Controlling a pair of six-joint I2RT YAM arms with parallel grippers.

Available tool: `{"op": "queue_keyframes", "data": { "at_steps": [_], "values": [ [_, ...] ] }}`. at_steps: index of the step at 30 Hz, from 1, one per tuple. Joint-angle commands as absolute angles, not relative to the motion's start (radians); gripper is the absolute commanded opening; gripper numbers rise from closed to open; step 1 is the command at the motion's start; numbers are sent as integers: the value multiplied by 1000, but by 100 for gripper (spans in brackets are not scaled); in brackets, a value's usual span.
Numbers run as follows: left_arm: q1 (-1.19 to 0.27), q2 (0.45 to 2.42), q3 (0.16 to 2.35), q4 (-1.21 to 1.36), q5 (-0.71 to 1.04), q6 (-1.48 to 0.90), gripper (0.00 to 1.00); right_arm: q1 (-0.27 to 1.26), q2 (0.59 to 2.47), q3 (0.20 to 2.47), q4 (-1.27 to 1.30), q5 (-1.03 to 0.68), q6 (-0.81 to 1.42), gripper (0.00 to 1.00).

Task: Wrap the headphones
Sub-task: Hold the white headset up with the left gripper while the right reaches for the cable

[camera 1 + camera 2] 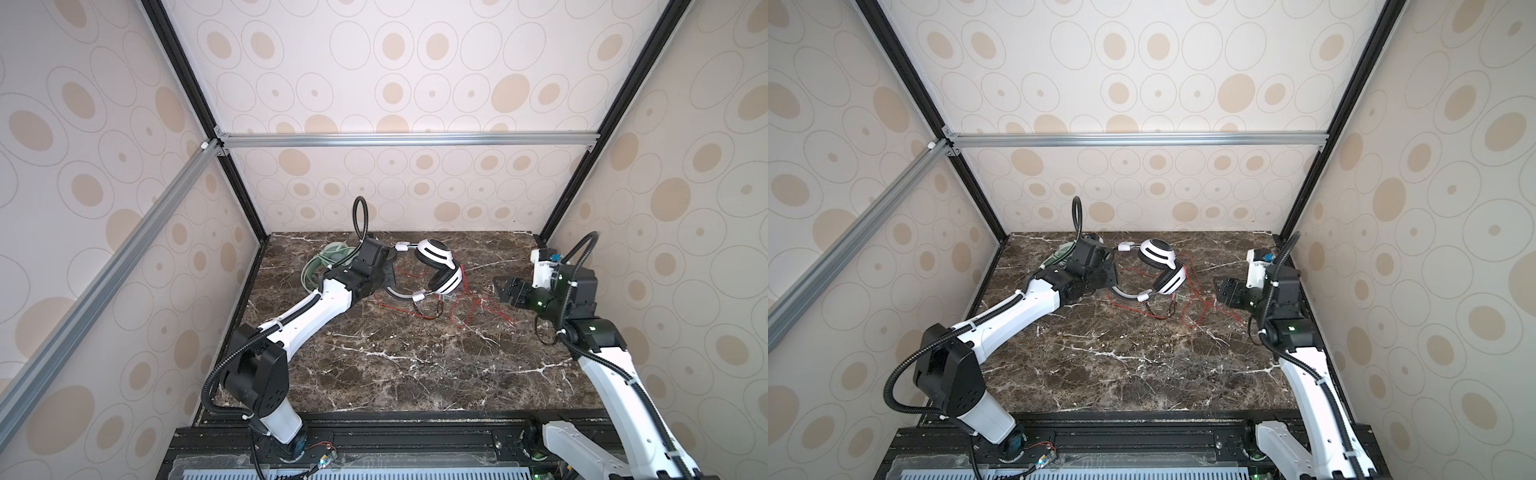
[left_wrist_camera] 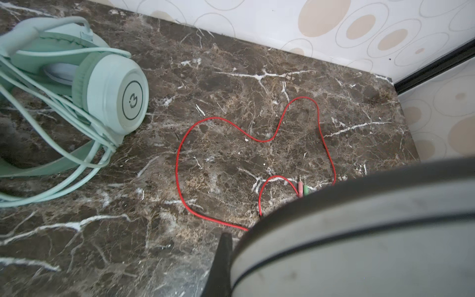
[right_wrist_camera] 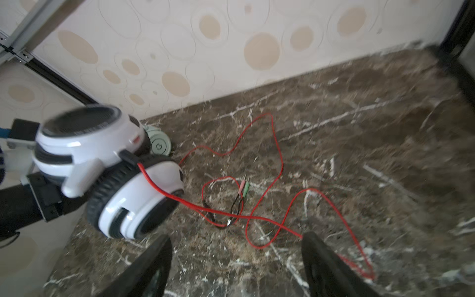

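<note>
The white-and-black headphones [image 1: 437,254] [image 1: 1158,252] [image 3: 102,167] are at the back middle of the table, ear cups stacked. My left gripper [image 1: 388,272] [image 1: 1109,272] [image 2: 231,241] is shut on their grey headband [image 2: 359,231] [image 1: 398,294]. Their thin red cable [image 1: 465,309] [image 3: 272,144] [image 2: 180,164] lies in loose loops on the marble, ending in pink and green plugs [image 3: 243,187] [image 2: 302,189]. My right gripper [image 1: 500,289] [image 1: 1221,291] [image 3: 236,241] stands open just right of the loops, holding nothing. The mint green headphones [image 2: 110,100] [image 1: 328,259] lie at the back left, cable bundled round them, partly hidden behind my left arm.
The dark marble table [image 1: 395,365] is boxed in by patterned walls on three sides with black corner posts [image 1: 245,195]. My left arm [image 1: 316,307] reaches diagonally over the left half. A black rail [image 1: 395,436] runs along the front edge.
</note>
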State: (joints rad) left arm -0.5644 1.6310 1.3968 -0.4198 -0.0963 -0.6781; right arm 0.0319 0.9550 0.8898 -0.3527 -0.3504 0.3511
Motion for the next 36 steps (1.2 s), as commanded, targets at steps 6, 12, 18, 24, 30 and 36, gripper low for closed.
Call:
{"op": "queue_keyframes", "data": {
  "at_steps": [6, 12, 18, 24, 30, 36],
  "values": [
    [-574, 1451, 1397, -644, -178, -810, 0, 29, 1016, 621, 36, -770, 633, 81],
    [-573, 1227, 1205, -529, -149, -806, 0, 81, 1037, 529, 136, -796, 654, 81],
    [-573, 1173, 1199, -515, -142, -767, 0, 133, 1079, 518, 143, -756, 612, 80],
    [-571, 1177, 1232, -503, -120, -720, 0, 178, 1126, 553, 106, -706, 581, 80],
    [-571, 1209, 1267, -493, -83, -684, 0, 210, 1151, 564, 83, -608, 564, 79],
    [-571, 1245, 1372, -597, -130, -707, 0, 218, 1088, 577, -62, -493, 506, 79]
  ]
}}
